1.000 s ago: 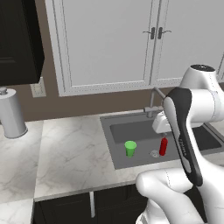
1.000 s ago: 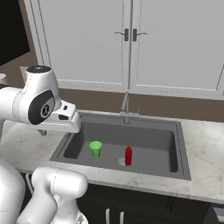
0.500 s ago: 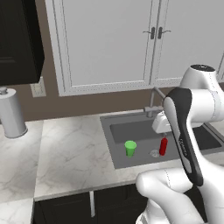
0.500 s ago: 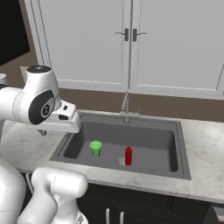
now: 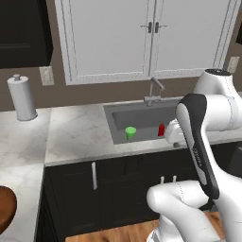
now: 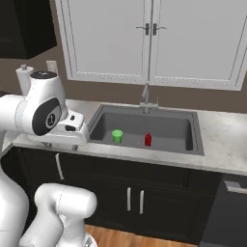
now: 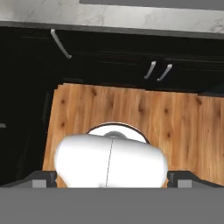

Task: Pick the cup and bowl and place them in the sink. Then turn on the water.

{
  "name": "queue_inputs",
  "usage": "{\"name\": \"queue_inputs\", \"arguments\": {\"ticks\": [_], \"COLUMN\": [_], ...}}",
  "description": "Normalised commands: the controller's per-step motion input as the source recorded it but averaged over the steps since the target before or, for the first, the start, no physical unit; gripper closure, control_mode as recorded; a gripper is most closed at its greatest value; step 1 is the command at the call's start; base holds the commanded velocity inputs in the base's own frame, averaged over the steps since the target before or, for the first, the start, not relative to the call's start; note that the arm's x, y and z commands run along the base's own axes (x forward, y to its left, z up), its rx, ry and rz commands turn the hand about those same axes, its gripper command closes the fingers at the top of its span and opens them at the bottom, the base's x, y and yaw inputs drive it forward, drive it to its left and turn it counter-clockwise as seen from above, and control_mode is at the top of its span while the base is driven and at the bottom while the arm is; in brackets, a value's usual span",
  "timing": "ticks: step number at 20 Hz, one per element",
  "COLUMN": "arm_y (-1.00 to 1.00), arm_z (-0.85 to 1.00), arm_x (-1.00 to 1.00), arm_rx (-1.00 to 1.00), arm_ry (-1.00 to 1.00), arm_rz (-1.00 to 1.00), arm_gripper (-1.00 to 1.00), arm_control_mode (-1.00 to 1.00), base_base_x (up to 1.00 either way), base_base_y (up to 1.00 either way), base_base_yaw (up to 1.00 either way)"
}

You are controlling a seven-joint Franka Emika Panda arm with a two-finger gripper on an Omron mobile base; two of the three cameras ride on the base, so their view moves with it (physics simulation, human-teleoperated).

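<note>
I am viewing the small green plastic cup (image 5: pixel 130 133) standing in the dark grey sink (image 6: pixel 179 126); the glossy reddish-brown wooden bowl (image 5: pixel 6 208), likely stiff, slippery, best rim-gripped, is lying at the counter's near-left edge; end effector released.

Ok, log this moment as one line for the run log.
small green plastic cup: in dark grey sink | reddish-brown wooden bowl: on counter, left | faucet: no water | gripper: open, empty

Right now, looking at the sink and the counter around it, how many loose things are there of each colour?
Green: 1, the small bright green plastic cup in the dark grey sink.
Red: 1, the small red bottle beside it.
Reddish-brown: 1, the glossy wooden-looking bowl on the counter.
White: 1, the paper towel roll.
Total: 4.
</note>
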Motion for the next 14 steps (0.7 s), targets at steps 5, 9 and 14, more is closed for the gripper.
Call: {"name": "queue_inputs", "arguments": {"ticks": [5, 9, 14], "arm_y": [0.0, 0.0, 0.0], "arm_z": [0.0, 0.0, 0.0], "arm_x": [0.0, 0.0, 0.0], "arm_rx": [0.0, 0.0, 0.0], "arm_ry": [0.0, 0.0, 0.0], "arm_rz": [0.0, 0.0, 0.0], "arm_gripper": [-1.0, -1.0, -1.0], "arm_control_mode": [1.0, 1.0, 1.0], "base_base_x": [-0.6, -0.14, 0.0], "base_base_y": [0.01, 0.07, 0.05], "base_base_yaw": [0.34, 0.54, 0.55]}}
